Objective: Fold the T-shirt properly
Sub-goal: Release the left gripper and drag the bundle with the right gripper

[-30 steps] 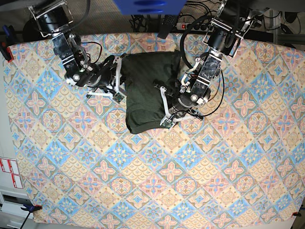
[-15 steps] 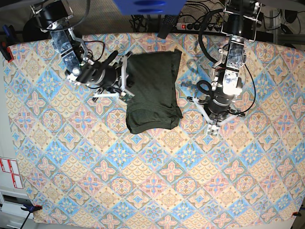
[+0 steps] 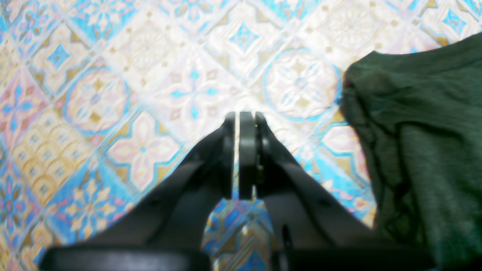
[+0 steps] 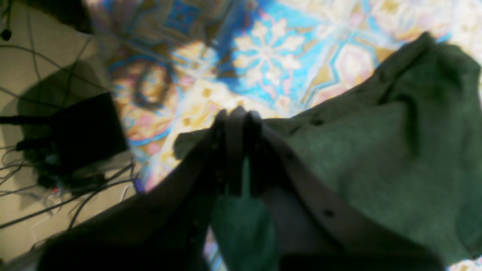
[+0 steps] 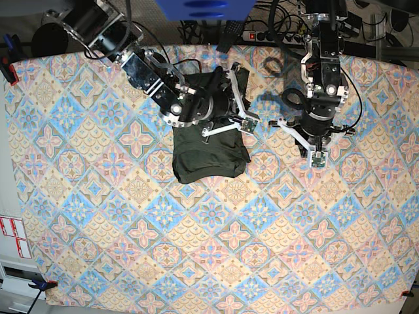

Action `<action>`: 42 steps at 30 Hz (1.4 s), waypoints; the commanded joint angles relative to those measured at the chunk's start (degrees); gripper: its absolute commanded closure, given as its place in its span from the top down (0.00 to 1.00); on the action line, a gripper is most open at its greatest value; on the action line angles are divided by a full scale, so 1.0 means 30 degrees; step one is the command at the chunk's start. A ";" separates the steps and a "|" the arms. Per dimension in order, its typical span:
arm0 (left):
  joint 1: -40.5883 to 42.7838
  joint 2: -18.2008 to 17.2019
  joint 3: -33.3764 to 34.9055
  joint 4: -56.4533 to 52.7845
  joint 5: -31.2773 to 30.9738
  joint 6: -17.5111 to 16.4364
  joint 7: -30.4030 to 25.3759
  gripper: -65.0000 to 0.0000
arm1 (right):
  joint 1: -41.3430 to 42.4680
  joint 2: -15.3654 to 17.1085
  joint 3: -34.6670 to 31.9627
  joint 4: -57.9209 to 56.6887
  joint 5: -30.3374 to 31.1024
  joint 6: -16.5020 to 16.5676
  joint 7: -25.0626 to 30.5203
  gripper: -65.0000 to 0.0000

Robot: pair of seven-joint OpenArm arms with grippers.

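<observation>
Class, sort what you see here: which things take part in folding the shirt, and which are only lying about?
Part of the job:
T-shirt
right end effector, jaws together over the shirt
left end effector, jaws closed, beside the shirt

Lying about:
patterned tablecloth
power strip and cables past the table's far edge

The right arm hides the T-shirt's upper half in the base view.
</observation>
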 commanded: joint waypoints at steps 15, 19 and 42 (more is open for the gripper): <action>0.1077 0.0007 -0.0046 0.1694 -0.0082 -0.0005 -0.0472 0.00 | 0.1092 -0.2370 0.3004 -0.6049 -0.2835 0.0072 0.1218 0.02; 0.1048 0.0007 -0.0046 0.1694 -0.0082 -0.0005 -0.0472 0.00 | 0.0886 -0.1872 0.4791 -0.6195 -0.4271 0.0072 0.1189 0.02; 0.0989 0.0007 0.0101 0.1694 -0.0082 -0.0005 -0.0472 0.00 | 0.0623 0.3872 0.7986 -0.6283 -0.4594 0.0072 0.2713 0.02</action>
